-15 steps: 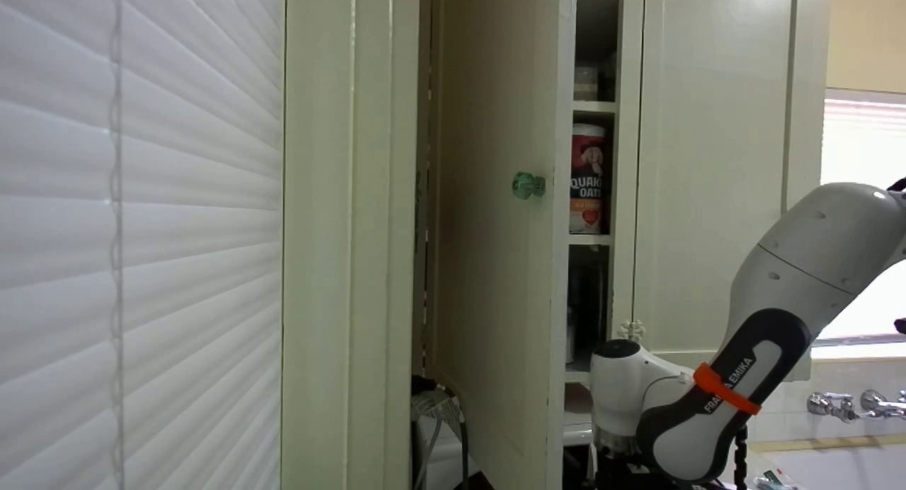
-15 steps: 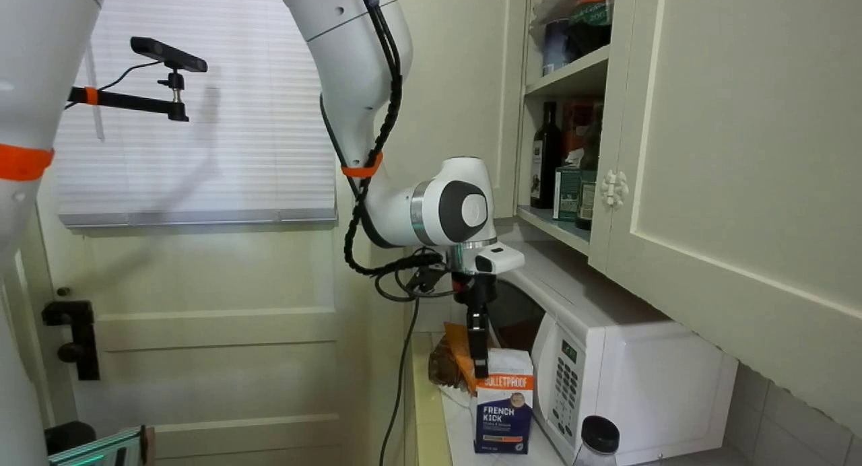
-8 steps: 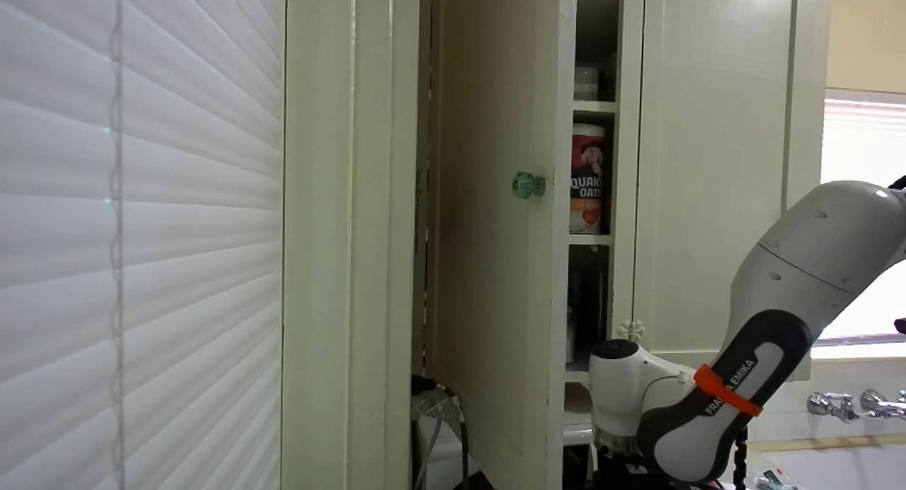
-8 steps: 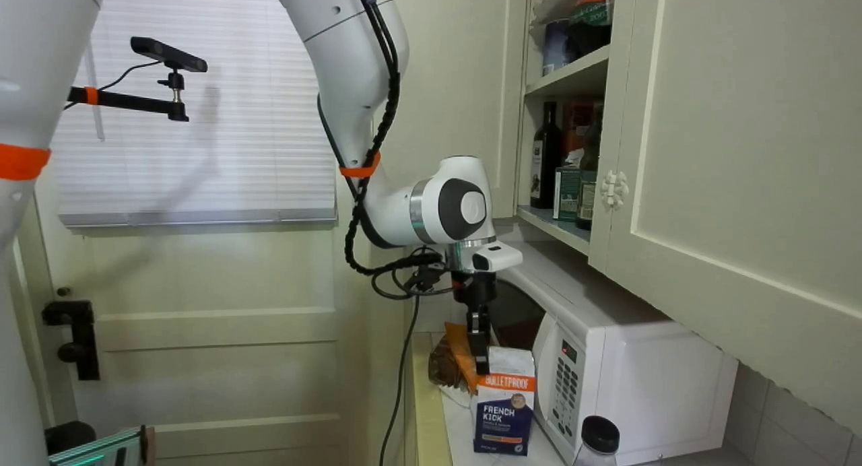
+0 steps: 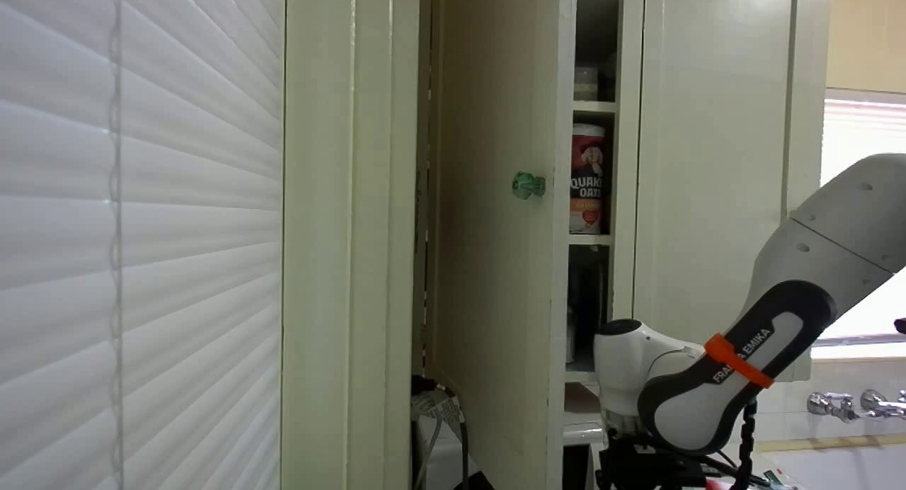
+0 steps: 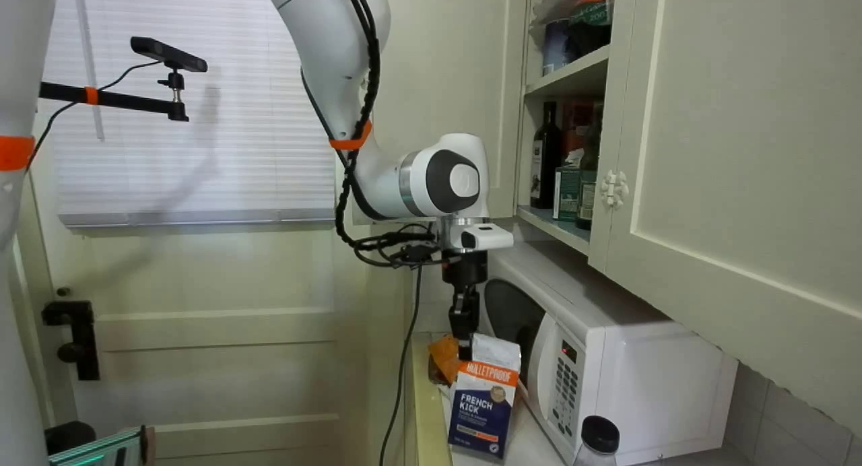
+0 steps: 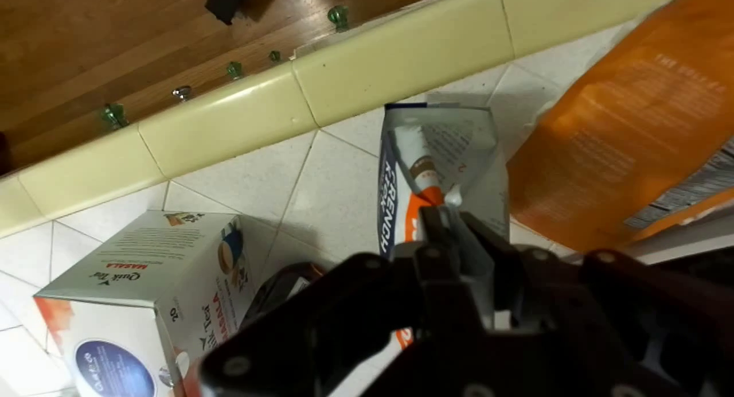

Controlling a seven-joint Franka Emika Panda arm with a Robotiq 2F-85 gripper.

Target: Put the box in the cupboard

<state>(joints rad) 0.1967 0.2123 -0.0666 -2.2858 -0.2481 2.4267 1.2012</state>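
Observation:
The box is a white, orange and blue French Kick package (image 6: 483,405), bag-like with a pinched top. It also shows in the wrist view (image 7: 390,202). My gripper (image 6: 465,350) is shut on its top edge, and in the wrist view the fingers (image 7: 450,214) pinch the grey fold. The package hangs tilted over the counter; I cannot tell whether its bottom touches. The cream-white cupboard (image 6: 572,75) stands open above the microwave, with bottles and packets on its shelves. In an exterior view its open door (image 5: 495,277) bears a green knob (image 5: 529,185). The gripper is below the shelves.
A white microwave (image 6: 660,385) stands beside the package. A black-lidded bottle (image 6: 599,436) is in front of it. An orange bag (image 7: 619,127) and a Quik Tea box (image 7: 132,265) flank the package. A closed cupboard door (image 6: 734,156) juts out at right. Oats (image 5: 587,178) fill one shelf.
The arm has risen and shifted left in the exterior view that shows the package. The package has moved with the gripper and now leans more. Before, it stood nearly upright on the counter.

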